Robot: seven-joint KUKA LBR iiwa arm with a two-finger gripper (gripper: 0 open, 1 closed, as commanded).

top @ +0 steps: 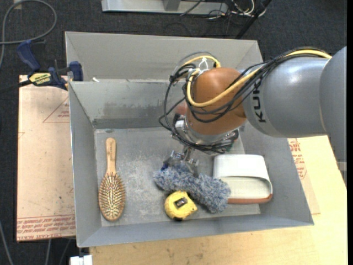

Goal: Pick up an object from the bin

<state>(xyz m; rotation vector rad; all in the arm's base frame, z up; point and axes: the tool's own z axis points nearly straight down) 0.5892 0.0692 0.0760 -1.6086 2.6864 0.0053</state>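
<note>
Fluff lies right at my end effector (182,160): a grey-blue fuzzy duster (194,185) in the middle of the bin (83,148), long axis running ten o'clock to four o'clock, its ten o'clock end directly beneath the tool. I cannot tell whether the end effector is spread or pressed together. A yellow tape measure (180,205) touches the duster at six o'clock, and a wooden hairbrush (112,187) lies well apart at nine.

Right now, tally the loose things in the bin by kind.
wooden hairbrush: 1
blue-grey fuzzy duster: 1
yellow tape measure: 1
white block with a reddish-brown base: 1
Total: 4
</note>
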